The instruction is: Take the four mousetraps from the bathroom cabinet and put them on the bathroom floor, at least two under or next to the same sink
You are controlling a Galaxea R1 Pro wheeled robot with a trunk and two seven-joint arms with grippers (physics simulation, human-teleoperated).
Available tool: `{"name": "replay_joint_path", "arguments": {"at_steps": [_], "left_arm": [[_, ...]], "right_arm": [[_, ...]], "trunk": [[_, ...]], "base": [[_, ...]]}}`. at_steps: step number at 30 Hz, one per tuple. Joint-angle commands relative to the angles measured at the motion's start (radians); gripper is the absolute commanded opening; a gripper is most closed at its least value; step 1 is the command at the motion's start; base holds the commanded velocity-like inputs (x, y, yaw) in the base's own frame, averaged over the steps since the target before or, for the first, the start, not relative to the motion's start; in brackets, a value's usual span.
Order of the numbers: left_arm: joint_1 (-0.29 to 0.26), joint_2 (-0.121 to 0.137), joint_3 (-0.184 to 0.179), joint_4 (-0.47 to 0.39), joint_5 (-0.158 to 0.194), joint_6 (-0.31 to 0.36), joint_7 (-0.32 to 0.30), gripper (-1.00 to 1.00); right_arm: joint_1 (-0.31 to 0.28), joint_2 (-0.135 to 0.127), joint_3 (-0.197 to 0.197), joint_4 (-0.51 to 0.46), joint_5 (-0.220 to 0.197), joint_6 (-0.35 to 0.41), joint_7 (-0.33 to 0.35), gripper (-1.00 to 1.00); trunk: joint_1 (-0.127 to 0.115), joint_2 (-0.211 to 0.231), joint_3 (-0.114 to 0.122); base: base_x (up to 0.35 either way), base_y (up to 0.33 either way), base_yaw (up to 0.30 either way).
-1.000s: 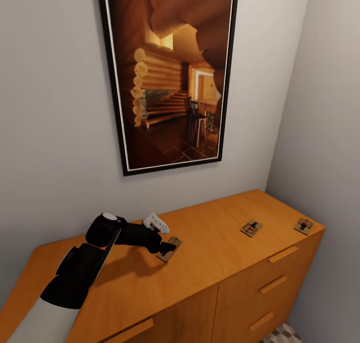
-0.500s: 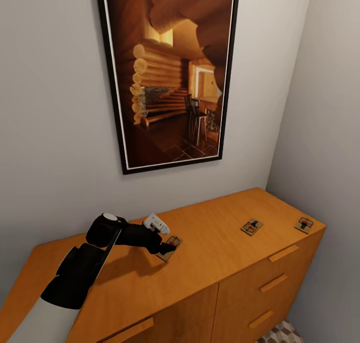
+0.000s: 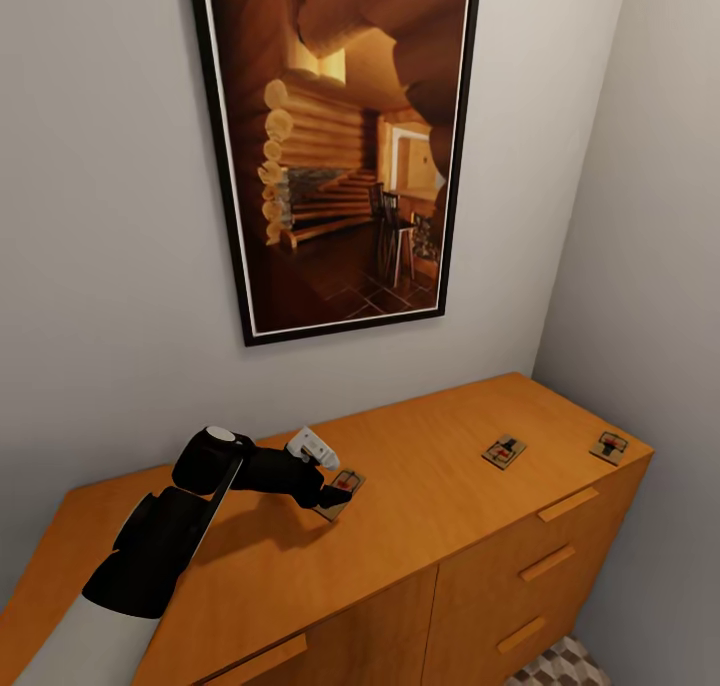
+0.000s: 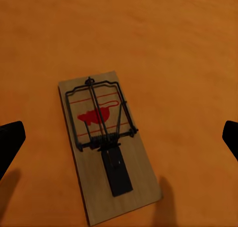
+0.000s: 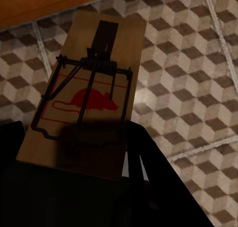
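Head view: left hand (image 3: pixel 335 493) is hovering at a mousetrap (image 3: pixel 342 490) on the cabinet (image 3: pixel 420 526) top; two more traps (image 3: pixel 503 452) are lying toward 3 o'clock.
Left wrist view: hand is gaping open, fingertips (image 4: pixel 10 140) straddling the trap, its long axis running 12-to-6.
Right wrist view: right hand (image 5: pixel 99 187) is gripping another trap (image 5: pixel 87 95) above the bathroom floor (image 5: pixel 188 88).

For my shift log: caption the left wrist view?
Open left gripper poised over a mousetrap lying flat on the cabinet top.

Head high over cabinet (image 3: pixel 420 496); wrists close above mousetraps (image 4: pixel 106 142).
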Motion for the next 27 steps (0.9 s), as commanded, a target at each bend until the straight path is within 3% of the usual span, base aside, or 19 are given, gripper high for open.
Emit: {"name": "replay_joint_path", "arguments": {"at_steps": [1,27], "left_arm": [[-0.001,0.000,-0.001,-0.001,-0.010,0.004,-0.010,1.00],[-0.001,0.000,-0.001,-0.001,-0.011,0.003,-0.008,1.00]], "right_arm": [[-0.001,0.000,0.004,0.001,0.003,-0.003,-0.003,-1.00],[-0.001,0.000,0.004,0.001,0.003,-0.003,-0.003,-1.00]], "trunk": [[0.000,-0.001,-0.002],[0.000,-0.001,-0.024]], "base": [[0.000,0.000,0.000],[0.000,0.000,0.000]]}}
